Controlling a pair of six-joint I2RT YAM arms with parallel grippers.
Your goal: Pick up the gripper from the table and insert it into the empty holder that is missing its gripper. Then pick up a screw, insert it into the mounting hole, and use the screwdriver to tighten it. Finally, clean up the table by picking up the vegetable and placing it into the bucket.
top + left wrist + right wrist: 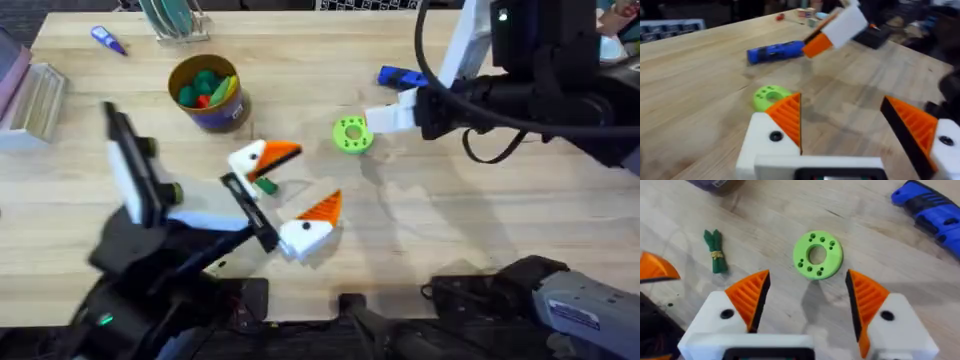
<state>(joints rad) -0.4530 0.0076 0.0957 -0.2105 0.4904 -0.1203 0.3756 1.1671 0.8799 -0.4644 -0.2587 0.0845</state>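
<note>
The overhead camera looks down and forward over the whole tabletop (pixel 480 230) from above the arm bases. The left wrist camera sits low, looking almost level across the wood. The right wrist camera looks steeply down from close range. All three share the green disc (pixel 351 134) (pixel 770 96) (pixel 817 254) and the screwdriver (pixel 401 77) (pixel 775 51) (pixel 930 207).

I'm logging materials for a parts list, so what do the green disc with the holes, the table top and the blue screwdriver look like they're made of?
The green disc looks like matte plastic, possibly 3D-printed: flat uniform colour, no shine. The table looks like light wood or wood laminate: visible grain and plank seams. The blue screwdriver looks like moulded plastic with black sections, perhaps rubbery grip; that part is unclear.
</note>
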